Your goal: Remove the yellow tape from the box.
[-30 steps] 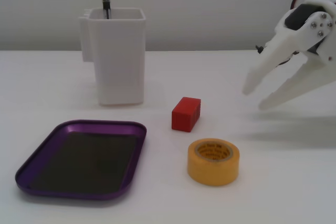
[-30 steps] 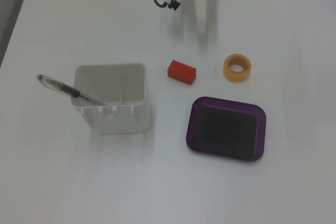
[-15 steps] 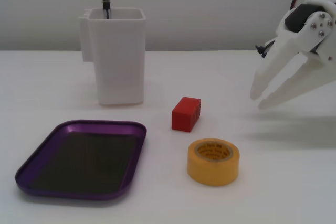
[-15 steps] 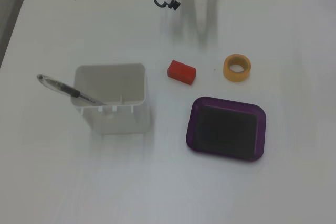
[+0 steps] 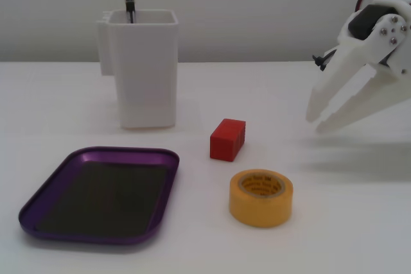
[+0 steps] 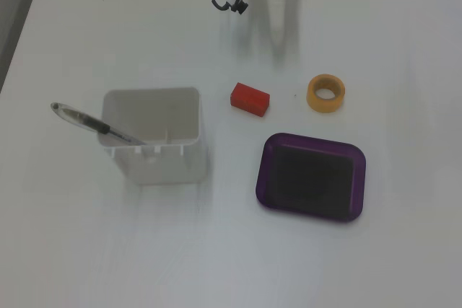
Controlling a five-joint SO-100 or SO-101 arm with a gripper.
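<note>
Both fixed views show the yellow tape lying flat on the white table, outside the box and just beside it. A red block sits near the tape, and a white container holding a pen stands farther off. At the right of a fixed view the gripper hangs above the table, well apart from the tape, its jaws slightly spread and holding nothing.

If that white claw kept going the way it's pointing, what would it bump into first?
Probably the bare table. The tool points down and leftward, apparently landing short of the red block and tape; depth is unclear.
</note>
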